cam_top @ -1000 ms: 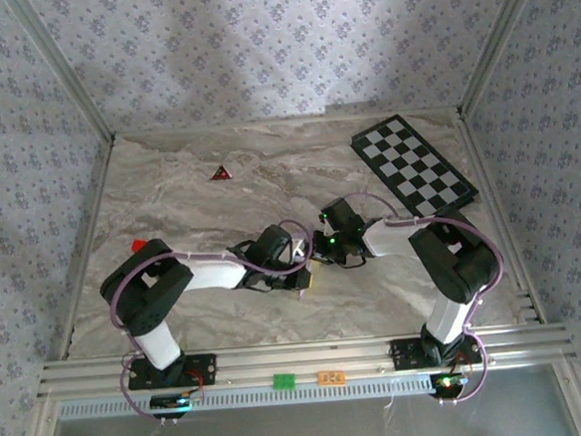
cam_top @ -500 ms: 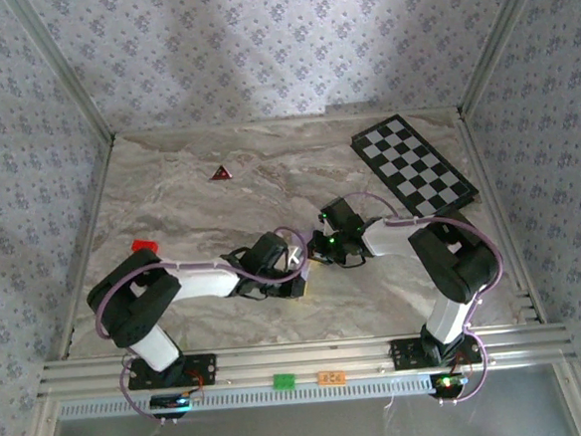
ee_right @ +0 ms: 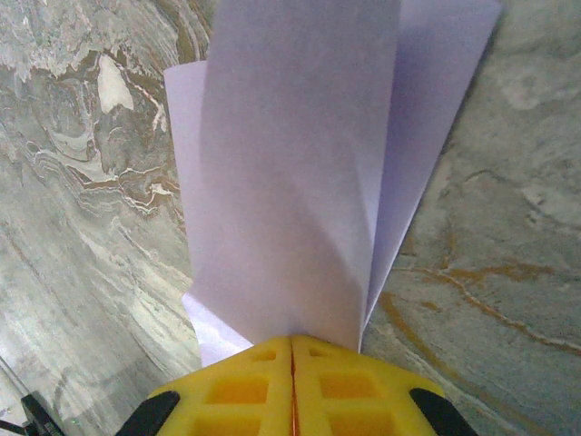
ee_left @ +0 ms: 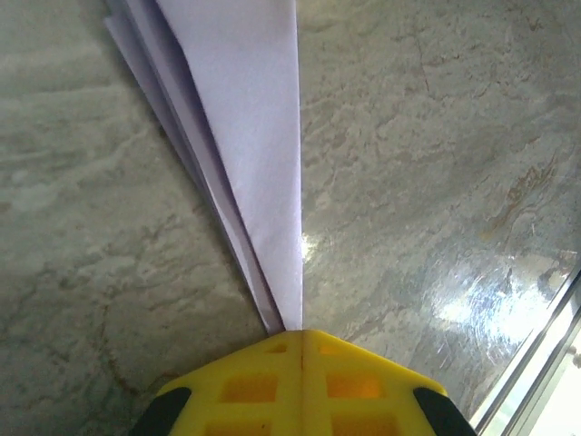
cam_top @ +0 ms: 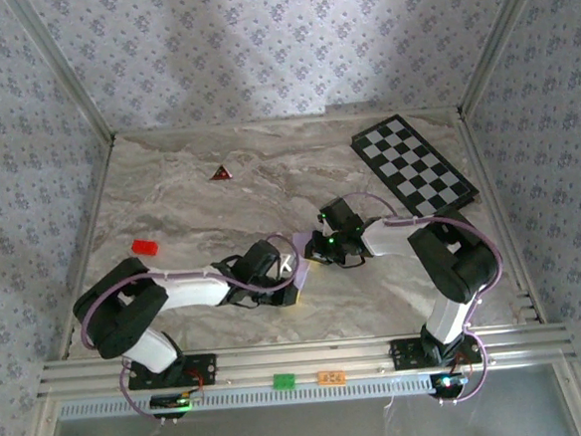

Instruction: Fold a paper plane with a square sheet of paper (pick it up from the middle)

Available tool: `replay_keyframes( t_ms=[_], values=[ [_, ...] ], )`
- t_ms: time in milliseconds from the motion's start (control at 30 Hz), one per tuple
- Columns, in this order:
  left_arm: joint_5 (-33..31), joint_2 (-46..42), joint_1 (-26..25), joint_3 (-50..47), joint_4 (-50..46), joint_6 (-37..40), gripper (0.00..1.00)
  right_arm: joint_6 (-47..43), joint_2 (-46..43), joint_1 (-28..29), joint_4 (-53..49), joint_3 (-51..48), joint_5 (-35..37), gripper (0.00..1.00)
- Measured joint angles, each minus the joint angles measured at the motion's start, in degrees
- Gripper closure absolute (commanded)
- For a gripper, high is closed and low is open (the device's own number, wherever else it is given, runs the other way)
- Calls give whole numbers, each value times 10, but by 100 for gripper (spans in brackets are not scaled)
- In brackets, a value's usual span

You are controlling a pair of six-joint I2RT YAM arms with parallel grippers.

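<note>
my left hand (ee_left: 301,338) was pinched shut on the narrow pointed end of the paper plane (ee_left: 259,154), my right hand (ee_right: 292,343) shut on its wider end, where the lilac layers fanned apart. the plane sat between both hands near the front middle of the marble tabletop (cam_top: 190,205), well apart from the checkered board (cam_top: 413,164) and the small red triangle (cam_top: 222,173).

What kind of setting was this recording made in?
Probably a robot test cell rather than a home: a marble-look table boxed in by floral-patterned panels on aluminium rails, with a checkered board lying at the far right.
</note>
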Motion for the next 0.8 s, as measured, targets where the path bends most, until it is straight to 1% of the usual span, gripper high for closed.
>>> replay_keyframes(
  t_ms=[167,300,433,600,800],
  values=[
    [0,-23,-3,-18,-7,-6,100,0,0,0,0,0,0,90],
    [0,-62,-4,-31,-27,-11,100,0,0,1,0,0,0,90],
    [3,-95,9,-29,-22,-20,100,0,0,1,0,1,0,90],
    [2,-73,40,9,-10,-30,100,0,0,1,0,1,0,90],
    [3,-5,49,71,19,-33,100,0,0,2,0,1,0,90]
  ],
)
